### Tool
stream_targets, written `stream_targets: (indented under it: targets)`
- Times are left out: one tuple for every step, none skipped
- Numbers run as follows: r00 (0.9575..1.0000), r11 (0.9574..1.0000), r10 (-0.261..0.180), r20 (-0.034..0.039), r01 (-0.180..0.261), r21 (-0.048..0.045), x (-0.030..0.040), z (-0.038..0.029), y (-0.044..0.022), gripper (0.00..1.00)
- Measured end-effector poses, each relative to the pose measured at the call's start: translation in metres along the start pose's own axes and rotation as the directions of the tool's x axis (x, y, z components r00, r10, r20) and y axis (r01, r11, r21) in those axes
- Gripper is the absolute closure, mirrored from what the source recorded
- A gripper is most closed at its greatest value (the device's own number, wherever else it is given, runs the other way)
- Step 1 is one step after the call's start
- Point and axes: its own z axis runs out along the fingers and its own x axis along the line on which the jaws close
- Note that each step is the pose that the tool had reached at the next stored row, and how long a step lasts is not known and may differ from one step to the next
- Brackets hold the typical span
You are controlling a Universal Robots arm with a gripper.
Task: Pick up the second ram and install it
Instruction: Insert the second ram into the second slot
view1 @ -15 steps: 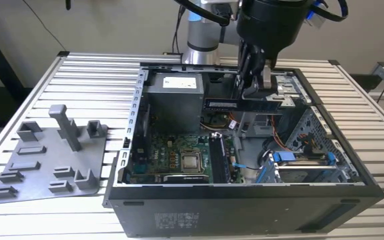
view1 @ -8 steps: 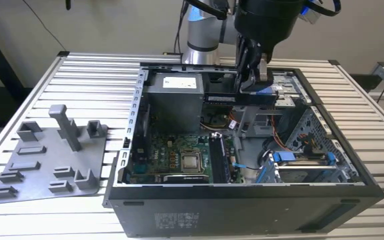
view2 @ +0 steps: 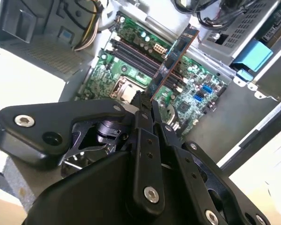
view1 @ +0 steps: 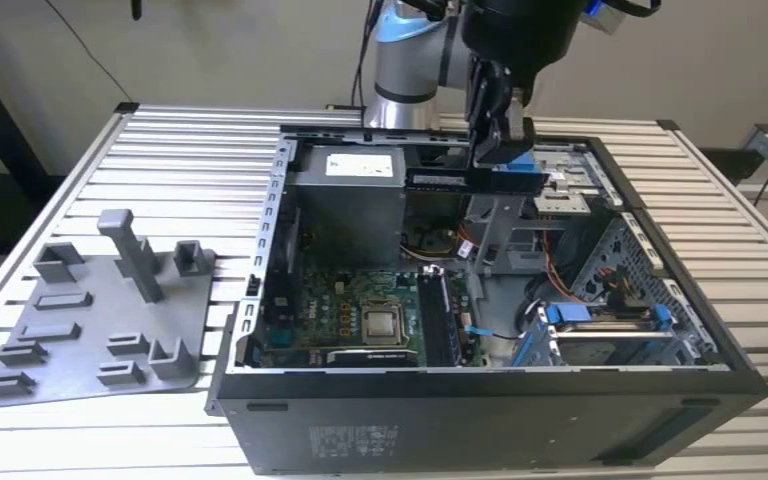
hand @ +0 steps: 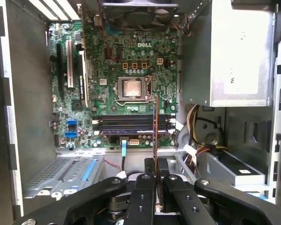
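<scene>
Currently claw is clamped on the second ram (seen edge-on), over the motherboard in the open case.

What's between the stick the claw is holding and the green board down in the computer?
Just open air, as far as the exterior view shows: the second ram, gripped by the claw, hangs above the green board.

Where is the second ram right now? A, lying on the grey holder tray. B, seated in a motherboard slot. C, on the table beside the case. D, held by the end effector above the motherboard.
D: the end effector is shut on the second ram, which hangs clear above the motherboard.
</scene>
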Motion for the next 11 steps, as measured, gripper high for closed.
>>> stream_targets:
  targets:
    - [1.0000,1.0000,0.000,0.0001,0.000,0.0000,-0.0024,0.0002,0.0001,0.86]
    - [1.0000,1.0000,0.000,0.0000,0.000,0.0000,-0.0044,0.0002,0.0002,0.86]
    - [1.0000,1.0000,0.000,-0.0001,0.000,0.0000,-0.0061,0.0003,0.0003,0.86]
    - [1.0000,1.0000,0.000,-0.0001,0.000,0.0000,-0.0077,0.0005,0.0003,0.86]
    - [1.0000,1.0000,0.000,-0.0001,0.000,0.0000,-0.0092,0.0006,0.0004,0.86]
    - [1.0000,1.0000,0.000,-0.0001,0.000,0.0000,-0.0108,0.0006,0.0005,0.86]
    - [1.0000,1.0000,0.000,-0.0002,0.000,0.0000,-0.0123,0.0007,0.0005,0.86]
    - [1.0000,1.0000,0.000,-0.0001,0.000,0.0000,-0.0139,0.0008,0.0006,0.86]
    - [1.0000,1.0000,0.000,0.0000,0.000,0.0000,-0.0160,0.0010,0.0008,0.86]
    - [1.0000,1.0000,0.000,-0.0002,0.000,0.0000,-0.0182,0.0010,0.0009,0.86]
    - [1.0000,1.0000,0.000,-0.0003,0.000,0.0000,-0.0203,0.0011,0.0011,0.86]
